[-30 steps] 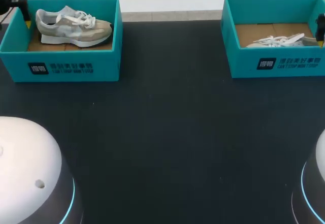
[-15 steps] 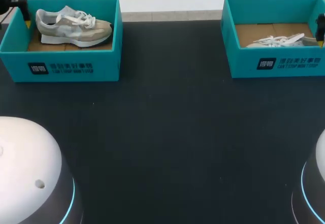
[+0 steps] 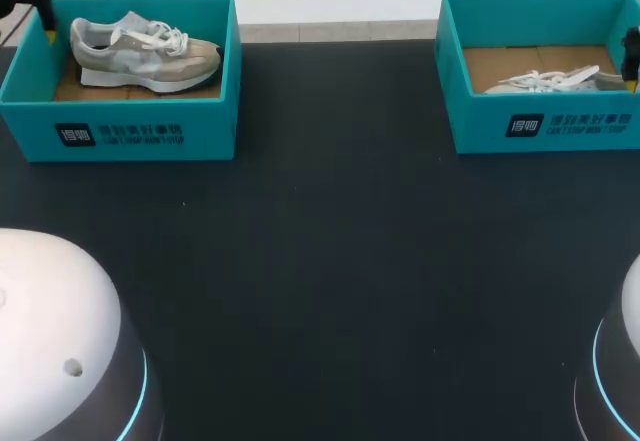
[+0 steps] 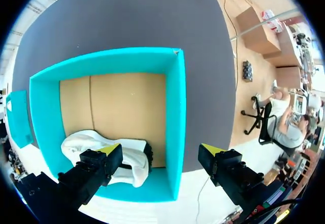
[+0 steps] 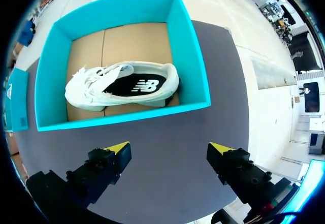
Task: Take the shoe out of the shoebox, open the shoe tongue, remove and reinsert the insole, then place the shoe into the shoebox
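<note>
Two teal shoeboxes stand at the table's far side. The left shoebox [image 3: 130,121] holds a grey and beige sneaker [image 3: 140,49] standing on its sole. The right shoebox [image 3: 545,121] holds a white sneaker [image 3: 548,81]. My left gripper [image 4: 161,150] is open above the left shoebox's [image 4: 175,132] end wall. One fingertip is over the sneaker's heel [image 4: 129,163], the other outside the box. My right gripper [image 5: 168,148] is open over the dark table, just outside the right shoebox [image 5: 122,116]. The white sneaker [image 5: 122,86] lies ahead of it, its dark insole showing.
The dark table [image 3: 330,261] stretches between and in front of the boxes. My arms' white bases [image 3: 50,341] sit at the near corners. Brown cardboard [image 4: 127,102] lines the box floors.
In the head view my left gripper has shifted slightly back at the left box's far corner. The shoes, the boxes and the right arm have not moved.
</note>
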Motion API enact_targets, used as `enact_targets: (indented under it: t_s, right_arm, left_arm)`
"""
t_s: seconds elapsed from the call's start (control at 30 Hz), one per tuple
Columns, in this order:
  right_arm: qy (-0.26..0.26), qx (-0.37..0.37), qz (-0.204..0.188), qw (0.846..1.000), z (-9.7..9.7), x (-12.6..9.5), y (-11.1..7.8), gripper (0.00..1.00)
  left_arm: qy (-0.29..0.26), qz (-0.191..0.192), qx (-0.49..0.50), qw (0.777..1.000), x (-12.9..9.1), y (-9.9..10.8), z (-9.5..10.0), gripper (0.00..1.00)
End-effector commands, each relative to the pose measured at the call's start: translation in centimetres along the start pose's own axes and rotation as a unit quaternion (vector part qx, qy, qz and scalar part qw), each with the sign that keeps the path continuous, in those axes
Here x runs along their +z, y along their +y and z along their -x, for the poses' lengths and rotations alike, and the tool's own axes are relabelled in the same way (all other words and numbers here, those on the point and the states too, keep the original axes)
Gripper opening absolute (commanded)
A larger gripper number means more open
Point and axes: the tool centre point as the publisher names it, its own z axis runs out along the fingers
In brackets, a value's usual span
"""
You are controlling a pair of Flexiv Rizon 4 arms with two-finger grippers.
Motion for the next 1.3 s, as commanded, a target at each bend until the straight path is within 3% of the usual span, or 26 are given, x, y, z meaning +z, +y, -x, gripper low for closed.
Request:
enact_targets:
  t_s: [0.03, 0.63, 1.0, 1.3]
  right_arm:
    - [0.001, 0.000, 0.001, 1.000, 0.0, 0.0, -0.1, 1.00]
    - [0.001, 0.000, 0.001, 1.000, 0.0, 0.0, -0.1, 1.00]
    - [0.001, 0.000, 0.001, 1.000, 0.0, 0.0, -0.1, 1.00]
    - [0.001, 0.000, 0.001, 1.000, 0.0, 0.0, -0.1, 1.00]
  left_arm:
    - [-0.014, -0.012, 0.007, 1.000, 0.9, 2.8, -0.4, 1.00]
    - [0.001, -0.006, 0.048, 0.999, 2.2, 9.6, 2.7, 1.00]
    - [0.002, 0.005, 0.068, 0.998, 5.5, 10.8, 4.8, 1.00]
    - [-0.007, 0.009, 0.064, 0.998, 6.1, 10.5, 4.9, 0.81]
